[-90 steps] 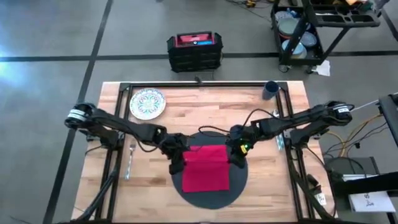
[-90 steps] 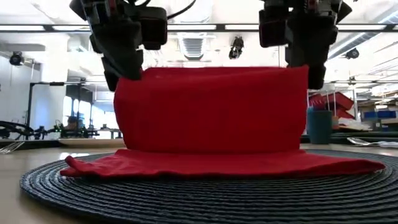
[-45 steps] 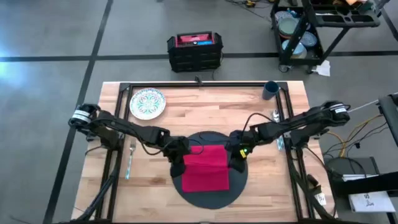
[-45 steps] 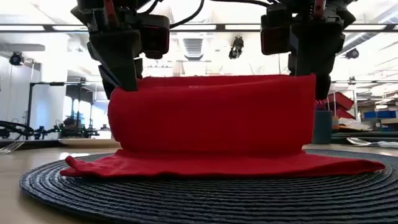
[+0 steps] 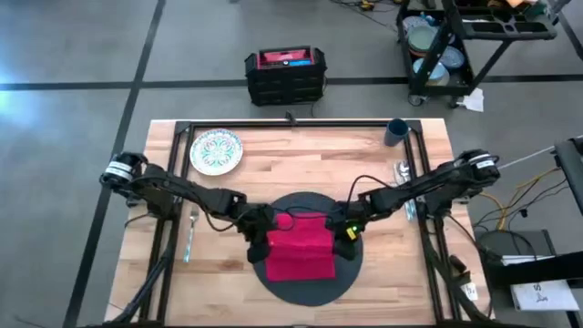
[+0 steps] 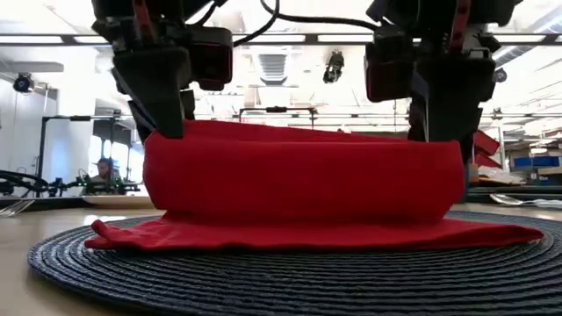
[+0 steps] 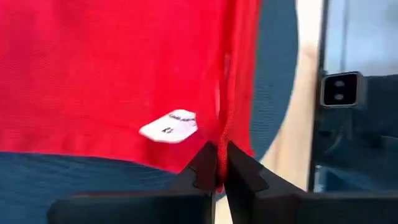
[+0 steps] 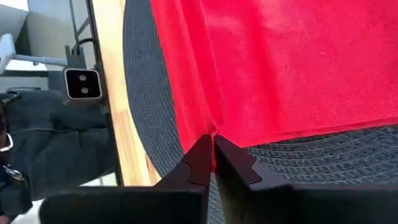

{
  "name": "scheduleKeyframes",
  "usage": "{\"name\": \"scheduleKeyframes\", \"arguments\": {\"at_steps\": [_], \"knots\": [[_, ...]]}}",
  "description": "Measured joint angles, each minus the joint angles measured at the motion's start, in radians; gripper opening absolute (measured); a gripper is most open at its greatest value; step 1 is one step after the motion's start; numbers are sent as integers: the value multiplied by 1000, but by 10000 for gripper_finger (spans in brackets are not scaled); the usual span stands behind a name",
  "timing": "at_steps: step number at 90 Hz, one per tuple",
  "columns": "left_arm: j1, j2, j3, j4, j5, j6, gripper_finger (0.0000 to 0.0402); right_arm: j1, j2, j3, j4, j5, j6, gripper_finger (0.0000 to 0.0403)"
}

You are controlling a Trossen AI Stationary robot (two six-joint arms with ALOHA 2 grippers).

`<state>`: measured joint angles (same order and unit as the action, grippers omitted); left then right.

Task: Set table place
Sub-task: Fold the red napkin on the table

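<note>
The red napkin point(image 5: 297, 249) lies on the round dark mat point(image 5: 310, 284) at the table's near middle. Its lower layer point(image 6: 307, 233) rests flat on the mat, and its upper part point(image 6: 303, 175) is bent over and held up at both ends. My left gripper point(image 5: 260, 240) is shut on the raised edge's left end, my right gripper point(image 5: 345, 231) on its right end. A white label point(image 7: 169, 126) shows on the cloth. The patterned plate point(image 5: 216, 151), the fork point(image 5: 190, 232), the blue cup point(image 5: 396, 132) and more cutlery point(image 5: 404, 182) lie apart from the mat. My left gripper pinches the napkin's raised edge at its left end point(image 7: 221, 163) between its two fingers, coming from above and pointing down. The cloth curves down from the fingers onto the layer on the mat. My right gripper pinches the same raised edge at its right end point(image 8: 212, 138) between its two fingers, from above, pointing down. The edge runs nearly level between both grippers, a little lower on this side point(image 6: 439, 149), and the cloth below bulges in a soft fold.
Black rails point(image 5: 301, 124) frame the plank table. A black and red case point(image 5: 285, 73) stands on the floor beyond the far edge, a cart point(image 5: 455, 41) at the far right. Bare wood lies between the mat and the plate.
Both grippers have gone down and toward the table's near edge, still shut on the napkin's raised edge. The upper part of the napkin has folded over toward the near side and stands lower, while the bottom layer has stayed flat on the mat.
</note>
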<state>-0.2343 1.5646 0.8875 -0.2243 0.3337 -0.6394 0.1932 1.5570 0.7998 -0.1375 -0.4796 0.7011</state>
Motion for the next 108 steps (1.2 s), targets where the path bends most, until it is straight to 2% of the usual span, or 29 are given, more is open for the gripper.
{"name": "scheduleKeyframes", "arguments": {"at_steps": [16,32,48,70,89,108], "knots": [[-36,0,-39,86,7,-56,74,7,-7,-5,3,-1,-4,74],[-75,0,-40,91,-32,-77,137,8,-10,-8,9,6,22,141],[-93,0,-40,95,-57,-92,174,7,-14,-8,16,43,37,175],[-92,-15,-40,108,-61,-96,164,-74,-23,-19,17,124,-30,163],[-87,-49,-40,93,-67,-74,134,-233,-21,-61,17,118,-114,130],[-86,-58,-40,47,-134,-69,106,-340,-33,-131,19,79,-126,100]]}}
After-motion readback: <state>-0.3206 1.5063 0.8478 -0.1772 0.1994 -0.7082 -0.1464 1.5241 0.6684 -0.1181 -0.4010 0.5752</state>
